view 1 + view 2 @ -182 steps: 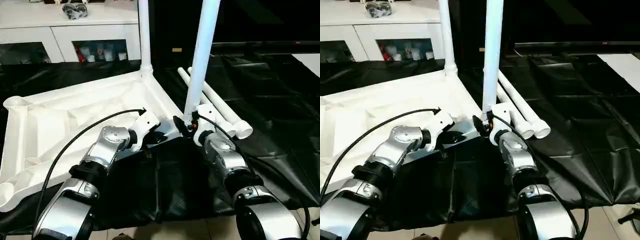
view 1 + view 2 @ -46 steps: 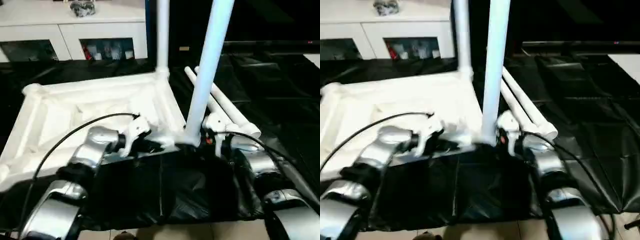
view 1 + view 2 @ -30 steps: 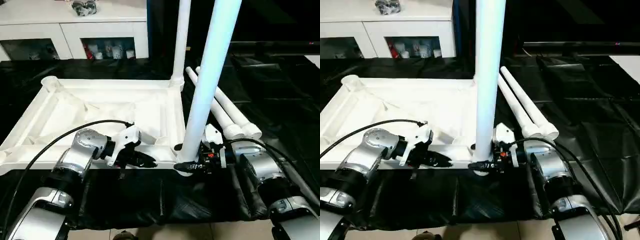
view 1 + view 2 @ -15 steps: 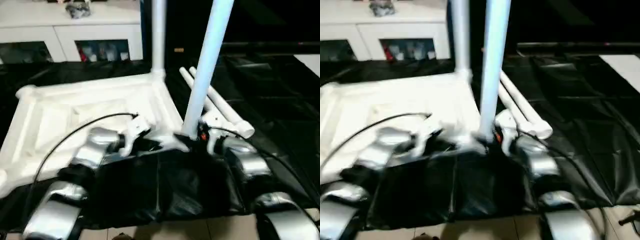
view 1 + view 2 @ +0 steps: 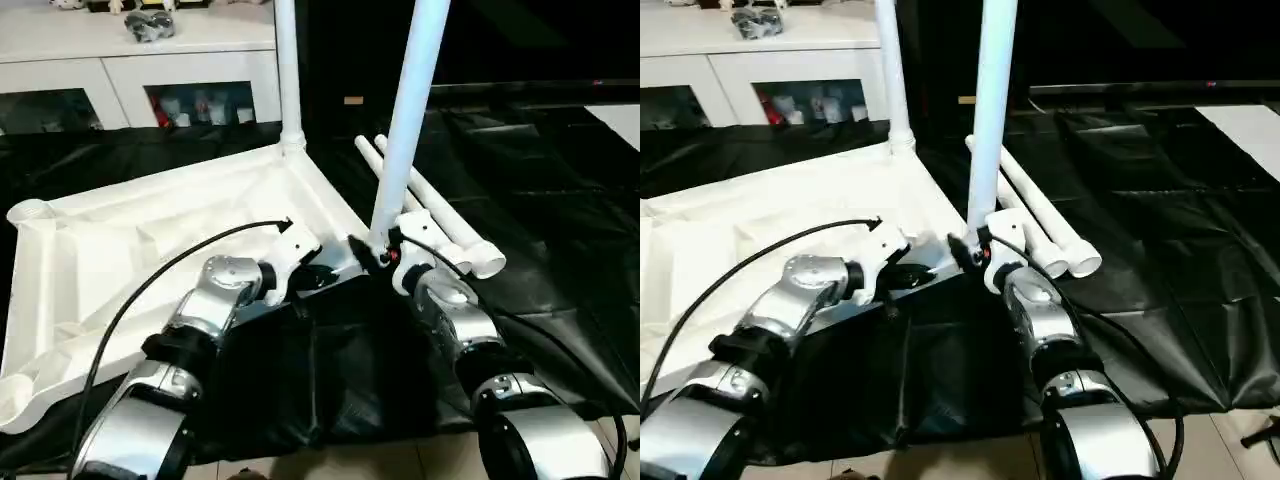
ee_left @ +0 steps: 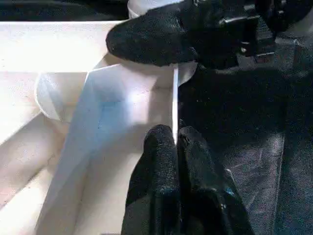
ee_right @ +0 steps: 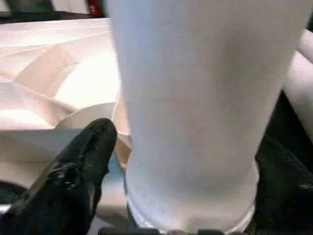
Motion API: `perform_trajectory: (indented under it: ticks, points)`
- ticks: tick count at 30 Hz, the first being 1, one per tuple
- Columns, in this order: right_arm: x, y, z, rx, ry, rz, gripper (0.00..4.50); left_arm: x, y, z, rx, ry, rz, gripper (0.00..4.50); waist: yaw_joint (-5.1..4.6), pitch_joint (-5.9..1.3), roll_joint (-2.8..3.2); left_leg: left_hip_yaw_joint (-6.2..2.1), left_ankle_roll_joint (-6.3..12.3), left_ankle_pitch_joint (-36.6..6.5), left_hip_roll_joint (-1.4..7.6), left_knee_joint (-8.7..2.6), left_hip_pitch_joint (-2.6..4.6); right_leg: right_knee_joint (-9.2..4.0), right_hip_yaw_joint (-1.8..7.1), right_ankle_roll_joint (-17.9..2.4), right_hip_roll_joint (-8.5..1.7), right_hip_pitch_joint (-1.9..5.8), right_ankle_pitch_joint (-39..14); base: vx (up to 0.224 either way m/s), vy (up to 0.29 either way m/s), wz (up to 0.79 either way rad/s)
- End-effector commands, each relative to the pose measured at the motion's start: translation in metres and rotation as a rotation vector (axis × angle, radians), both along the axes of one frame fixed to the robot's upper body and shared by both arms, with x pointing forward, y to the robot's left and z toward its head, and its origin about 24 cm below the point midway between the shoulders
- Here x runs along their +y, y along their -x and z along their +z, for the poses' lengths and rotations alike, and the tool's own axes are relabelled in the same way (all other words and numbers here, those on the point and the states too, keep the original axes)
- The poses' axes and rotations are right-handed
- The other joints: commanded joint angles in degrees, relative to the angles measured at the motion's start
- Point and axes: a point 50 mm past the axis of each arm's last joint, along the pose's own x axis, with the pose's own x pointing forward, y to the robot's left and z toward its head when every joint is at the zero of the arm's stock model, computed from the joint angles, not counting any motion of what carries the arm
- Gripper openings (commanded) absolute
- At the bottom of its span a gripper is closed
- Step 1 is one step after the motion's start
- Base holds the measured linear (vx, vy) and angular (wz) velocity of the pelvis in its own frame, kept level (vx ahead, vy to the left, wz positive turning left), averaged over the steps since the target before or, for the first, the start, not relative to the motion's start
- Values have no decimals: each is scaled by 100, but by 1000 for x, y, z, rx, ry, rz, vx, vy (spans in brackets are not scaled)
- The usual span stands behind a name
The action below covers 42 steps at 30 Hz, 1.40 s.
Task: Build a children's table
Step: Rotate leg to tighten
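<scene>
broadly, a black sheet (image 5: 520, 200) covers the work surface, and on it lies the table top (image 5: 120, 250), underside up, ribs showing, its far-left part running past the picture edge in the right eye view. behind stands a white cabinet (image 5: 140, 60) with glass doors, its upper part cut off. one leg (image 5: 288, 70) stands upright in the far corner socket, its upper end out of frame. a second leg (image 5: 405, 120) stands slightly tilted at the near corner, top also cut off; the right gripper (image 5: 975, 248) grasps it near its foot, one black finger (image 7: 73, 166) to each side of the tube in the right wrist view, though whether the foot sits fully in the socket is hard to tell. two loose legs (image 5: 440, 215) lie side by side on the sheet just beyond it. the left gripper (image 5: 318, 276) is clenched on the top's thin near rim (image 6: 174, 98), fingers (image 6: 161, 166) pressed either side of the edge, close to the right gripper. a small dark object (image 5: 150, 22) on the cabinet is too small to identify.
</scene>
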Motion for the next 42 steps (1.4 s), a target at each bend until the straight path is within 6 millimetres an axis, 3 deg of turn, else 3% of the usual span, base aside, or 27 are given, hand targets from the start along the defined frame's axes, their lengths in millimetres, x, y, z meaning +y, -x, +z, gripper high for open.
perform_trajectory:
  ticks: [1, 6, 7, 8, 11, 15, 19, 22, 25, 30, 35, 37, 38, 42]
  points:
    - [20, 13, -11, 47, 23, 216, 394, -11, 9, 5, -25, 80, -117, 0, 25, -304, -85, -22, 257, -1734, 92, -347, -9, -503, 195, -1068, -283, 279, -1591, 0, 0, 0]
    - [4, 20, -6, 30, 41, 427, 394, 5, 16, 6, -7, 70, -229, 0, 85, -323, -59, 17, 422, -1441, 133, -302, 5, -432, 191, -1303, -253, 262, -956, 0, 0, 0]
    - [0, 23, -5, 36, 33, 488, 394, 10, 17, 7, -1, 64, -257, 0, 77, -318, -86, 20, 437, -1433, 132, -306, -8, -423, 186, -1330, -245, 275, -905, 0, 0, 0]
    - [-7, 32, -5, 46, 41, 622, 394, 17, 21, 9, 22, 59, -307, 0, 109, -327, -75, 15, 477, -1444, 135, -297, 5, -405, 177, -1377, -243, 284, -830, 0, 0, 0]
    - [-15, 42, -6, 60, 92, 773, 394, 25, 25, 11, 38, 51, -367, 0, 122, -323, -78, 16, 508, -1443, 147, -300, 9, -396, 181, -1442, -243, 275, -726, 0, 0, 0]
    - [-22, 50, -6, 93, 131, 898, 394, 30, 29, 13, 57, 47, -420, 0, 164, -304, -87, 19, 450, -1582, 149, -310, 27, -417, 193, -1420, -257, 268, -996, 0, 0, 0]
    - [-23, 55, -4, 110, 158, 977, 361, 32, 33, 13, 64, 32, -461, 0, 162, -298, -85, 8, 376, -1660, 152, -328, 32, -432, 198, -1372, -263, 264, -1186, 0, 0, 0]
    - [-20, 57, -2, 111, 138, 1005, 325, 32, 34, 14, 71, 38, -476, 0, 171, -310, -85, 8, 380, -1580, 158, -319, 34, -414, 202, -1406, -263, 265, -1058, 0, 0, 0]
    - [-17, 59, -2, 120, 123, 1021, 317, 32, 34, 14, 73, 35, -482, 0, 179, -313, -100, 10, 395, -1495, 150, -313, 31, -402, 196, -1434, -259, 272, -949, 0, 0, 0]
    - [-17, 59, -5, 137, 94, 977, 284, 31, 31, 13, 71, 49, -431, 0, 190, -314, -95, 8, 373, -1493, 150, -313, 34, -405, 196, -1414, -267, 271, -996, 0, 0, 0]
    - [-12, 46, -11, 154, 25, 719, 275, 22, 15, 10, 34, 33, -239, 0, 172, -267, -98, 5, 202, -1795, 140, -349, 57, -473, 206, -1260, -276, 242, -1624, 0, 0, 0]
    - [-7, 40, -16, 137, 43, 578, 275, 12, 7, 10, 14, 50, -148, 0, 145, -256, -103, -17, 54, -1983, 125, -360, 95, -539, 210, -1069, -312, 222, -2235, 0, 0, 0]
    - [-7, 40, -16, 137, 43, 578, 275, 12, 7, 10, 14, 50, -148, 0, 135, -256, -110, -27, 26, -1973, 119, -366, 88, -545, 206, -1028, -309, 225, -2309, 0, 0, 0]
    - [3, 28, -27, 157, 61, 285, 274, -7, -6, 11, -35, 72, 27, 0, 94, -253, -106, -47, -33, -2069, 101, -376, 101, -595, 200, -852, -309, 197, -2593, 0, 0, 0]
